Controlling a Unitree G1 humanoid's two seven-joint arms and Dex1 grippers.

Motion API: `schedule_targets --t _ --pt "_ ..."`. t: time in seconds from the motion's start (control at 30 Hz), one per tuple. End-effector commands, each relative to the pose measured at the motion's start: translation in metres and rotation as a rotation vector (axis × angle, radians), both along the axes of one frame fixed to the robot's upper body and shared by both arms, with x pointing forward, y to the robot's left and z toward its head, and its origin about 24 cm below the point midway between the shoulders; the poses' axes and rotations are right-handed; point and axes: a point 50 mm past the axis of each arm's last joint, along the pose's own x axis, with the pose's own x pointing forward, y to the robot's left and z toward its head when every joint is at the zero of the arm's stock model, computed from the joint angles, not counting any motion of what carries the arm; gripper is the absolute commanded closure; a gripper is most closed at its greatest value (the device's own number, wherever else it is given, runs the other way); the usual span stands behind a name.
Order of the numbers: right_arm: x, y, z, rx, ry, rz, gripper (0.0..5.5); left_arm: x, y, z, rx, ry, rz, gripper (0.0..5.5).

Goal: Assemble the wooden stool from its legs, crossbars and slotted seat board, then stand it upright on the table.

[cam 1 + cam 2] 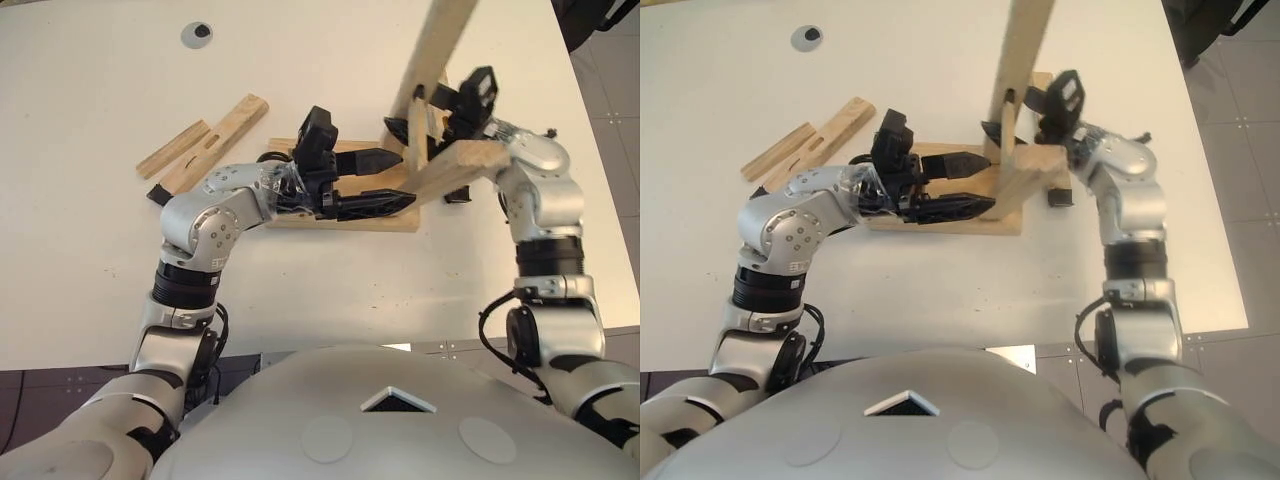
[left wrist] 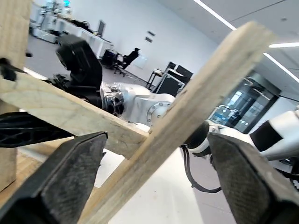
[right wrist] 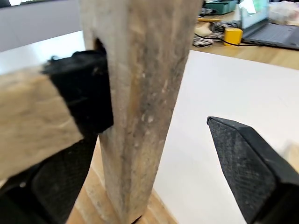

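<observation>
The slotted seat board [image 1: 300,216] lies flat on the white table [image 1: 330,60]. A long wooden leg [image 1: 437,48] rises from its far right corner. A second wooden leg rises from the board's near right corner, joined to the first by a crossbar. My left gripper [image 1: 405,180] hovers open over the board, its fingers [image 2: 70,179] on either side of the second leg [image 2: 196,98] without touching it. My right gripper [image 1: 410,110] is open around the far leg [image 3: 140,93], one finger [image 3: 247,163] clearly apart from the wood.
Two loose slotted wooden pieces [image 1: 175,148] [image 1: 218,140] lie side by side left of the board, with a small black part [image 1: 157,193] near them. A grey disc [image 1: 197,35] is set in the table far back. The table's right edge is close to the right arm.
</observation>
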Motion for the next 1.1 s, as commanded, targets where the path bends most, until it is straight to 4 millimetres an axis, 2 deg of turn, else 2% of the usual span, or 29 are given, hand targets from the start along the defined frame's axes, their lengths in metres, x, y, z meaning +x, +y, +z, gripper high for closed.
schedule_targets --t 0.03,0.1,0.2,0.27,0.37,0.47,0.53,0.6,0.7,0.8,0.87,0.93,1.1 --pt "0.002 -0.01 0.011 -0.071 -0.063 0.053 1.34 0.017 0.033 -0.004 0.099 -0.009 0.113 1.55" --pt "0.0 -0.018 0.011 -0.103 -0.063 0.049 1.34 0.026 0.052 -0.007 0.127 -0.005 0.172 1.55" --pt "-0.009 -0.038 0.001 -0.162 -0.034 0.008 1.34 0.054 0.068 -0.014 0.148 0.038 0.341 1.55" --pt "-0.022 -0.048 -0.001 -0.146 -0.006 0.007 1.34 0.075 0.07 -0.012 0.19 0.002 0.46 1.55" --pt "-0.055 -0.054 -0.003 -0.161 0.014 0.038 1.34 0.11 0.07 -0.007 0.371 -0.152 0.62 1.55" --pt "-0.092 -0.045 -0.003 -0.131 0.057 0.11 1.34 0.125 0.074 -0.016 0.673 -0.374 0.639 1.55" --pt "-0.109 -0.032 -0.007 -0.116 0.069 0.12 1.34 0.126 0.076 -0.027 0.841 -0.513 0.595 1.55" --pt "-0.118 -0.017 -0.013 -0.145 0.036 0.102 1.34 0.122 0.075 -0.036 0.937 -0.636 0.502 1.55" --pt "-0.114 -0.005 -0.03 -0.329 -0.023 0.013 1.34 0.12 0.066 -0.029 0.959 -0.867 0.4 1.55" --pt "-0.109 0.006 -0.043 -0.427 -0.039 -0.021 1.34 0.113 0.06 -0.028 0.963 -0.967 0.271 1.55" --pt "-0.095 0.013 -0.049 -0.506 -0.072 -0.049 1.34 0.104 0.05 -0.031 0.842 -0.846 0.232 1.55" --pt "-0.072 0.02 -0.048 -0.529 -0.102 -0.124 1.34 0.096 0.043 -0.035 0.762 -0.753 0.208 1.55" --pt "-0.023 0.029 -0.048 -0.515 -0.108 -0.283 1.34 0.083 0.039 -0.045 0.714 -0.616 0.178 1.55"
